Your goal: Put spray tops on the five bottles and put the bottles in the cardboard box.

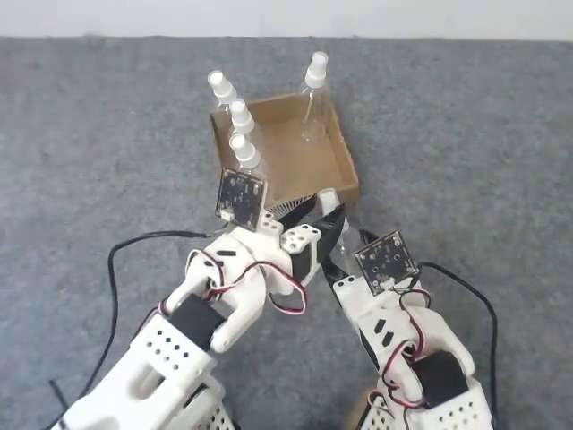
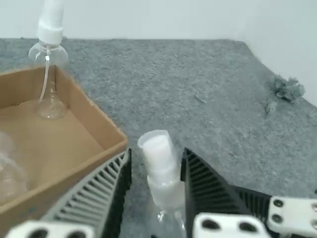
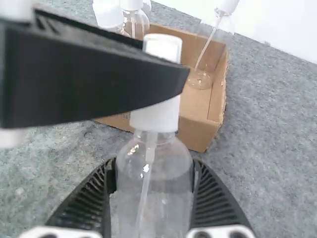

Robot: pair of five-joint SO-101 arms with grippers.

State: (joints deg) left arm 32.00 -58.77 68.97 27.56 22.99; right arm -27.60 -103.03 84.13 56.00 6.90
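Right claw (image 3: 151, 201) is grasping the clear bottle (image 3: 153, 178) by its body, holding it upright just beside the cardboard box (image 1: 346, 154). Left claw (image 2: 156, 183) is straddling the spray top (image 2: 159, 153); whether it is gripping cannot be told. Four capped bottles (image 1: 313, 94) are standing inside the box, which is sitting on the grey worktop (image 1: 483, 134).

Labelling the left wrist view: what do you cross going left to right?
Faint clear bottle at the edge → capped standing bottle → spray top of the held bottle → grey fluff clump on the carpet. Cardboard box left out: it spans the first two.
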